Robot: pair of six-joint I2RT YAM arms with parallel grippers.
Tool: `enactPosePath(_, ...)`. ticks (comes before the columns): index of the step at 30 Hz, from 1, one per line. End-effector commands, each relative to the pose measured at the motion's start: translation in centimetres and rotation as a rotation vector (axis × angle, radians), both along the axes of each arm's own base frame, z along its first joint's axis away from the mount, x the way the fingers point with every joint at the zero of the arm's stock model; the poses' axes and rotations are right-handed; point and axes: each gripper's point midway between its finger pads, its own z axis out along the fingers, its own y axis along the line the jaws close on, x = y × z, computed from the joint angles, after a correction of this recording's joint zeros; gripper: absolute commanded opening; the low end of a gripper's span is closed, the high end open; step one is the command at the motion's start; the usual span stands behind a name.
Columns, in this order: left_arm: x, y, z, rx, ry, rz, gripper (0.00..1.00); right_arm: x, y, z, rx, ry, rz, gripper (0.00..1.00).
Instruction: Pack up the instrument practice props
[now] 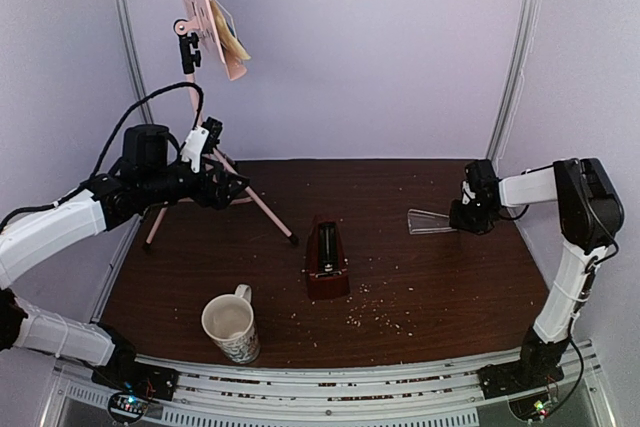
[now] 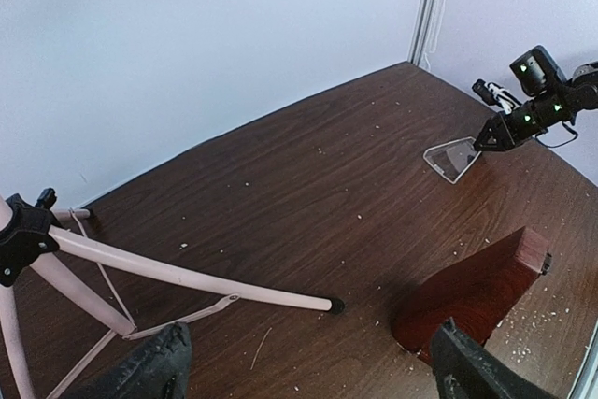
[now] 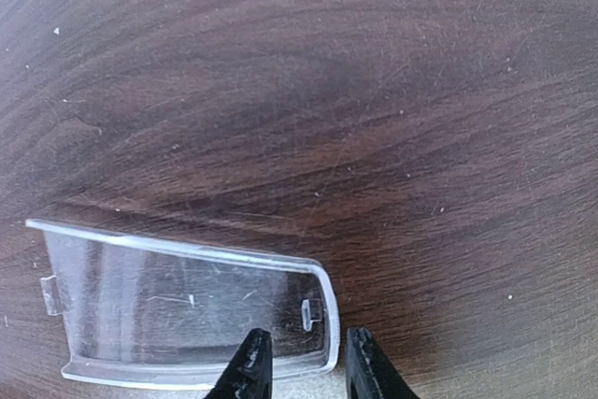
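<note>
The pink music stand (image 1: 187,47) stands at the back left on its tripod, with pale-yellow and blue sheets (image 1: 232,37) on its perforated desk. My left gripper (image 1: 235,187) hangs open beside the tripod. Its wide-set fingers (image 2: 154,366) sit above the foot of one pink leg (image 2: 187,277). The red-brown metronome (image 1: 327,257) stands mid-table, uncovered. Its clear wedge cover (image 1: 430,220) lies on the table at the right. My right gripper (image 3: 306,341) is down at the cover's narrow end (image 3: 322,310). Its narrowly open jaws straddle the end wall, with a gap still showing.
A cream patterned mug (image 1: 232,325) stands near the front edge, left of the metronome. Crumbs are scattered over the dark wood table (image 1: 420,287). Metal frame posts (image 1: 515,57) and white walls close in the back and sides.
</note>
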Motion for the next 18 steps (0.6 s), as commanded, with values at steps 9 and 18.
enactPosePath(9,0.6,-0.3,-0.1,-0.005,-0.024,-0.016,0.92,0.8,-0.1,1.5,0.007,-0.044,-0.006,0.27)
enactPosePath(18,0.7,-0.5,-0.5,-0.003,-0.014,-0.020,0.92,0.8,-0.7,2.2,-0.006,-0.068,-0.035,0.28)
